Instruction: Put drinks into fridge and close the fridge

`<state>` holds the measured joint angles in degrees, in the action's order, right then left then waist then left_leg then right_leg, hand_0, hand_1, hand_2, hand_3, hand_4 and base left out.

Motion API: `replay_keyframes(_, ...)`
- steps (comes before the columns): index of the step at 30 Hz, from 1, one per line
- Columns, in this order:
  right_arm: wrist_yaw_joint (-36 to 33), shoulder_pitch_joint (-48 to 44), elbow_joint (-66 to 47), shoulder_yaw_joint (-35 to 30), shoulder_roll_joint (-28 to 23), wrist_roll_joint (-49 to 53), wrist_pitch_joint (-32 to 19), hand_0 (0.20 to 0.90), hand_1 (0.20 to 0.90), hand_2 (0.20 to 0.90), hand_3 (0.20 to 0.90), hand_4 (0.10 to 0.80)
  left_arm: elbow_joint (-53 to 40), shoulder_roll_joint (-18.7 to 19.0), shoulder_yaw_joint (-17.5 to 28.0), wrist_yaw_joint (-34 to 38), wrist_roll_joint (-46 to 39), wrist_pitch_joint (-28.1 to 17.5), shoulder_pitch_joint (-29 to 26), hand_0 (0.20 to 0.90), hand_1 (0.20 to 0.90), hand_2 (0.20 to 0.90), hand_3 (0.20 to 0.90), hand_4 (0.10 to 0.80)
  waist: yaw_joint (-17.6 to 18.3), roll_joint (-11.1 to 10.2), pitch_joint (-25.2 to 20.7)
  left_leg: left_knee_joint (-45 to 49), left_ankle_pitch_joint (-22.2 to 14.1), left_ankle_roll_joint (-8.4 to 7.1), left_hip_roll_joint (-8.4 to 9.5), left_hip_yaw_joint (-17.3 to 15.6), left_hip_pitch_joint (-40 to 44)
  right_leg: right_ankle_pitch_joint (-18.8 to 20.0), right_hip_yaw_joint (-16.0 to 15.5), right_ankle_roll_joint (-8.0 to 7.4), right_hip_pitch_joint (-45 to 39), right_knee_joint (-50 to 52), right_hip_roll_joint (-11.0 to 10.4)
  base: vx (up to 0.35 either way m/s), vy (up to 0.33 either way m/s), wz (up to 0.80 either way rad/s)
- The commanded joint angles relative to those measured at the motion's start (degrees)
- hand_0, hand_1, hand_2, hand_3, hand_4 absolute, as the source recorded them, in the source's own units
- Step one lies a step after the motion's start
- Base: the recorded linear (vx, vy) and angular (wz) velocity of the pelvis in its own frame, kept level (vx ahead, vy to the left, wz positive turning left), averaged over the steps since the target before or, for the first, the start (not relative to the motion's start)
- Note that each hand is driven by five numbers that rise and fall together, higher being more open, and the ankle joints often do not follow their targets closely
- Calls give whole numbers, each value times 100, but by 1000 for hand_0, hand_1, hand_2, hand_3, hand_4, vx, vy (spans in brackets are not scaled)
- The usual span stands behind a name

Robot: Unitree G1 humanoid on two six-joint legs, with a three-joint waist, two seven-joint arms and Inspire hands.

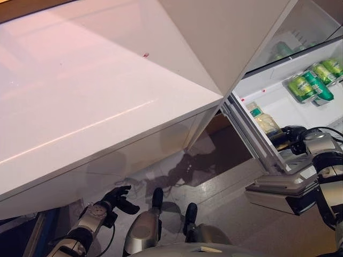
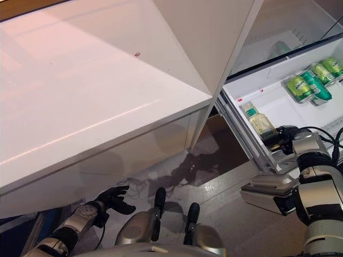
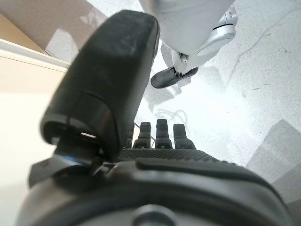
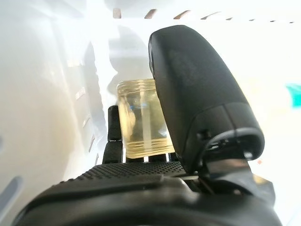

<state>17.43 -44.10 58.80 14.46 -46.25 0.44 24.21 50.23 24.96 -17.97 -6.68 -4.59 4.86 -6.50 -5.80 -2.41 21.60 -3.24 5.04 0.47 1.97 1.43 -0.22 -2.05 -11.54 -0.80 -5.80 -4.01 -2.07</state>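
The fridge stands open at the right, with a white drawer pulled out. A bottle of yellowish drink with a green cap [image 1: 263,121] lies tilted at the drawer's front edge. My right hand [image 1: 289,138] is at the bottle's base. In the right wrist view the thumb [image 4: 197,94] and fingers are opening round the bottle [image 4: 138,117]. Green cans [image 1: 313,80] lie further back in the same drawer. My left hand [image 1: 120,199] hangs low over the floor, open and empty, and its straight fingers [image 3: 160,136] point down.
The fridge stands right next to a large white cabinet [image 1: 80,91] on the left. A pale ledge [image 1: 278,190] sticks out below the drawer, close under my right arm. Grey floor [image 1: 225,182] lies below.
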Motion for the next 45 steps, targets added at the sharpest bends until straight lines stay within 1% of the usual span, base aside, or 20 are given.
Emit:
replay_keyframes(1, -12, -250, -584, 448, -450, 460, -184, 900, 900, 900, 900, 800, -166, 123, -102, 49, -11, -77, 246, 900, 900, 900, 900, 800, 6, 161, -264, 835, -843, 47, 38, -411, -365, -113, 4, -169, 857, 961, -6, -1, 57, -1)
replay_keyframes(4, 3, -81, -1137, 245, -449, 1051, -339, 900, 900, 900, 900, 800, -107, 93, 3, 37, 54, -107, 288, 900, 900, 900, 900, 800, 83, 103, -330, 778, -856, 46, 29, -441, -286, -131, 32, -174, 836, 975, 8, 19, 48, -3)
replay_keyframes(6, -119, 207, -1766, -1, -576, 1626, -453, 900, 900, 900, 900, 800, -128, 78, 89, 28, 108, -77, 348, 900, 900, 900, 900, 800, 168, 32, -407, 731, -874, 44, 10, -487, -208, -137, 58, -189, 802, 970, 13, 28, 44, -6)
replay_keyframes(8, -395, 594, -2529, -378, -684, 2403, -633, 900, 900, 900, 900, 800, -101, 57, 190, 27, 163, -112, 445, 900, 900, 900, 900, 800, 292, -40, -507, 673, -904, 49, -11, -536, -101, -145, 96, -209, 763, 972, 28, 28, 35, -13)
replay_keyframes(9, -474, 697, -2699, -518, -697, 2572, -707, 900, 900, 900, 900, 800, -69, 50, 213, 27, 181, -136, 464, 900, 900, 900, 900, 800, 323, -60, -536, 655, -912, 51, -15, -551, -72, -148, 113, -214, 752, 968, 33, 34, 32, -16)
replay_keyframes(12, -981, 1276, -3702, -1386, -653, 3614, -1185, 900, 900, 900, 900, 800, 117, -37, 288, 71, 320, -214, 540, 900, 900, 900, 900, 800, 523, -148, -750, 579, -988, 64, -37, -667, 62, -157, 247, -267, 693, 919, 74, 24, 39, -19)
replay_keyframes(14, -1286, 1536, -4104, -1822, -513, 4100, -1511, 900, 900, 900, 900, 800, 303, -107, 298, 118, 379, -305, 567, 900, 900, 900, 900, 800, 645, -170, -876, 546, -1031, 66, -43, -737, 141, -143, 331, -302, 658, 874, 91, 18, 51, -26)
replay_keyframes(18, -1943, 2012, -4845, -2399, -48, 4513, -2206, 900, 900, 900, 900, 800, 566, -276, 275, 217, 446, -428, 633, 900, 900, 900, 900, 800, 846, -149, -1118, 476, -1100, 89, -45, -866, 289, -131, 529, -359, 606, 814, 116, 32, 50, -18)
replay_keyframes(20, -2113, 2170, -5128, -2595, 163, 4822, -2454, 900, 900, 900, 900, 800, 639, -338, 271, 242, 438, -469, 651, 900, 900, 900, 900, 800, 923, -121, -1201, 449, -1120, 100, -38, -911, 344, -129, 611, -373, 588, 794, 125, 33, 54, -23)
replay_keyframes(22, -2344, 2325, -5312, -2780, 500, 4993, -2862, 900, 900, 900, 900, 800, 750, -407, 251, 259, 408, -535, 646, 900, 900, 900, 900, 800, 1004, -78, -1281, 426, -1166, 114, -28, -962, 424, -142, 708, -388, 545, 771, 131, 34, 52, -22)
replay_keyframes(24, -2758, 2436, -5375, -2888, 757, 4896, -3367, 900, 900, 900, 900, 800, 848, -467, 195, 282, 363, -572, 616, 900, 900, 900, 900, 800, 1062, -38, -1336, 403, -1203, 141, -17, -985, 492, -165, 791, -391, 507, 772, 136, 23, 32, -20)
replay_keyframes(26, -3102, 2495, -5388, -2957, 881, 4881, -3655, 900, 900, 900, 900, 800, 885, -509, 160, 302, 340, -582, 609, 900, 900, 900, 900, 800, 1088, -15, -1357, 401, -1218, 154, -17, -1001, 521, -177, 829, -393, 489, 783, 132, 22, 17, -22)
replay_keyframes(27, -3637, 2615, -5361, -3117, 1060, 4747, -4222, 900, 900, 900, 900, 800, 904, -577, 118, 329, 321, -587, 635, 900, 900, 900, 900, 800, 1117, 26, -1383, 395, -1244, 169, -12, -1000, 569, -194, 865, -405, 458, 794, 119, 28, 13, -15)
replay_keyframes(29, -3871, 2696, -5348, -3187, 1144, 4653, -4471, 900, 900, 900, 900, 800, 913, -604, 98, 336, 315, -591, 654, 900, 900, 900, 900, 800, 1123, 45, -1405, 397, -1251, 177, -8, -996, 571, -194, 886, -409, 461, 796, 110, 24, 6, -10)
replay_keyframes(30, -4353, 2873, -5297, -3303, 1301, 4378, -4802, 900, 900, 900, 900, 800, 907, -661, 60, 349, 330, -581, 689, 900, 900, 900, 900, 800, 1133, 85, -1410, 422, -1281, 205, 2, -975, 588, -204, 935, -419, 459, 828, 80, 26, 0, -7)
replay_keyframes(31, -4548, 2970, -5265, -3340, 1397, 4315, -4907, 900, 900, 900, 900, 800, 895, -692, 21, 375, 310, -571, 720, 900, 900, 900, 900, 800, 1141, 110, -1401, 458, -1305, 234, 16, -952, 594, -221, 986, -417, 463, 870, 68, 34, -4, -6)
replay_keyframes(33, -4722, 3069, -5151, -3375, 1495, 4186, -4984, 900, 900, 900, 900, 800, 892, -715, 14, 376, 323, -564, 754, 900, 900, 900, 900, 800, 1137, 132, -1381, 565, -1359, 270, 36, -930, 580, -256, 1024, -415, 481, 965, 38, 14, -7, -3)
replay_keyframes(36, -5120, 3161, -4860, -3359, 1551, 3921, -5071, 900, 900, 900, 900, 800, 898, -718, 73, 390, 275, -514, 791, 900, 900, 900, 900, 800, 1090, 147, -1241, 1111, -1573, 371, 78, -867, 412, -400, 1017, -351, 601, 1367, -58, 18, -37, -6)
replay_keyframes(40, -5380, 3133, -4468, -3344, 1534, 4084, -5250, 900, 900, 900, 900, 800, 956, -719, 144, 473, 71, -462, 687, 900, 900, 900, 900, 800, 1013, 138, -989, 1846, -1851, 463, 126, -765, 35, -557, 927, -230, 843, 1866, -159, -33, -41, 1)
replay_keyframes(45, -5517, 2998, -3989, -3308, 1484, 4312, -5193, 900, 900, 900, 900, 800, 835, -732, 196, 576, -194, -363, 596, 900, 900, 900, 900, 800, 930, 207, -680, 2481, -2022, 511, 176, -670, -409, -735, 850, -72, 1182, 2445, -212, -45, 0, 7)
